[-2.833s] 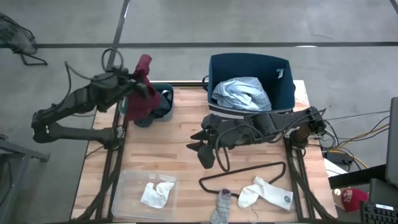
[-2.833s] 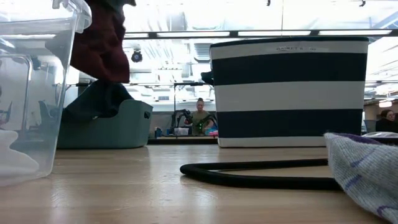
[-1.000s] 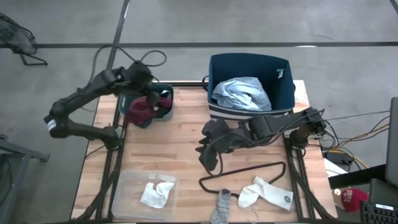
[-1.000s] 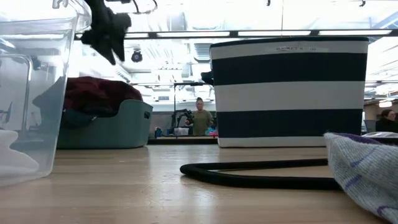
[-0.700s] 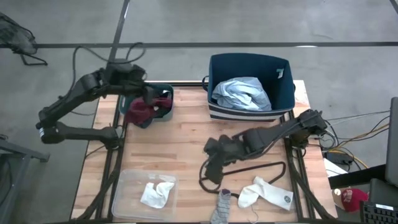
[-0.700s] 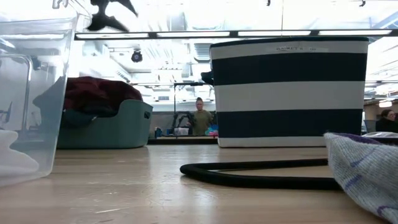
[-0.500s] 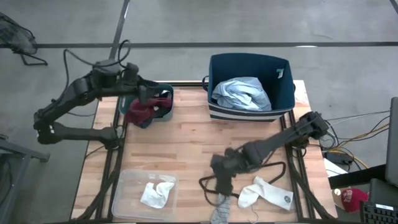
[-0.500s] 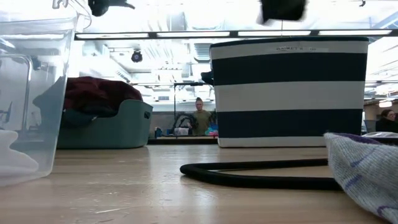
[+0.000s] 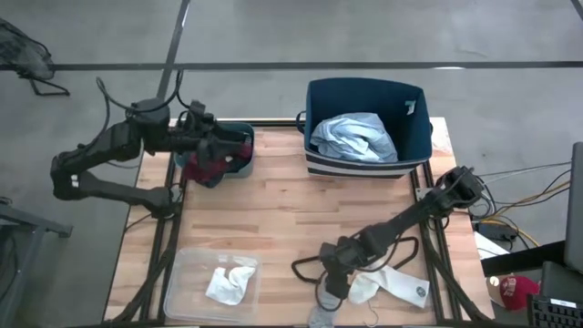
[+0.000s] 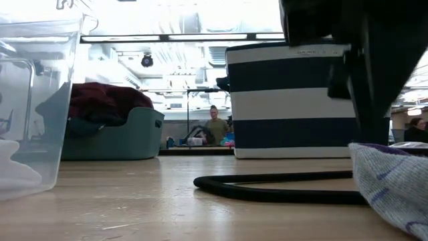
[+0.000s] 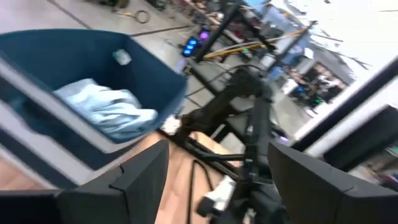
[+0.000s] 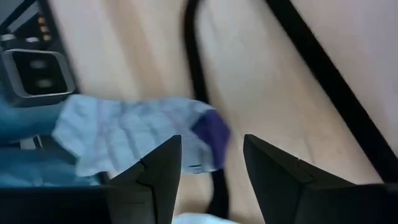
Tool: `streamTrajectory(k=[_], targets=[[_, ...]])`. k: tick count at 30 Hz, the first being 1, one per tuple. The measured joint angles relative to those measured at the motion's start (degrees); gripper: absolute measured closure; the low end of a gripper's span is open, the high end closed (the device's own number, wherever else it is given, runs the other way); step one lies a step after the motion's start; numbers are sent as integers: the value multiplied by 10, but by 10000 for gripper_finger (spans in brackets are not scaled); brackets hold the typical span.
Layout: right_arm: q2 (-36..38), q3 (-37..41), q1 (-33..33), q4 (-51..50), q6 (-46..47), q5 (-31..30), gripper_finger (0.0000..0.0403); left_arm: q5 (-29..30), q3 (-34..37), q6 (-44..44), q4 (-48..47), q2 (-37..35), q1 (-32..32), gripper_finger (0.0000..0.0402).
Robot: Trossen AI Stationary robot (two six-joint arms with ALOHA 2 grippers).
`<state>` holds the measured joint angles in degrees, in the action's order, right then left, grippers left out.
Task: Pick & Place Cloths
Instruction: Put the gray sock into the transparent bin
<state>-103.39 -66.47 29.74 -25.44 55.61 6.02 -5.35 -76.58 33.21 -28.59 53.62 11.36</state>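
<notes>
A grey sock [image 12: 137, 140] with a purple toe lies at the table's near edge [image 9: 321, 317], and shows close up in the low view [image 10: 394, 181]. My right gripper [image 9: 332, 284] hangs open just above it, slanting down, its fingers [image 12: 158, 171] apart with nothing between them. A white sock [image 9: 393, 285] lies to its right. A maroon cloth [image 9: 209, 164] rests heaped in the teal bin [image 9: 242, 155]. My left gripper [image 9: 217, 146] stands open above that bin, pointing nearly level toward the table's right. A light blue shirt [image 9: 353, 137] lies in the striped navy basket [image 9: 414, 114].
A black wire hanger [image 9: 299, 265] lies flat on the wood beside the grey sock, partly under my right arm. A clear plastic tray [image 9: 187, 273] at the near left holds white socks [image 9: 228, 282]. Bare wood lies in the table's middle.
My right gripper has swung from beside the striped basket toward the near edge and down, tipping downward, to just above the grey sock. My left gripper has risen from the teal bin and tipped up to nearly level. The maroon cloth has gone from my left gripper's hold to lying heaped in the bin.
</notes>
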Motion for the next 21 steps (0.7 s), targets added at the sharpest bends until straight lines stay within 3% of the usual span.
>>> streamTrajectory(k=[12, 21], targets=[[0, 87, 3, 117, 30, 0, 216, 5, 0, 11, 16, 14, -31, 124], [0, 97, 3, 126, 25, -2, 278, 5, 0, 14, 16, 34, -30, 124]])
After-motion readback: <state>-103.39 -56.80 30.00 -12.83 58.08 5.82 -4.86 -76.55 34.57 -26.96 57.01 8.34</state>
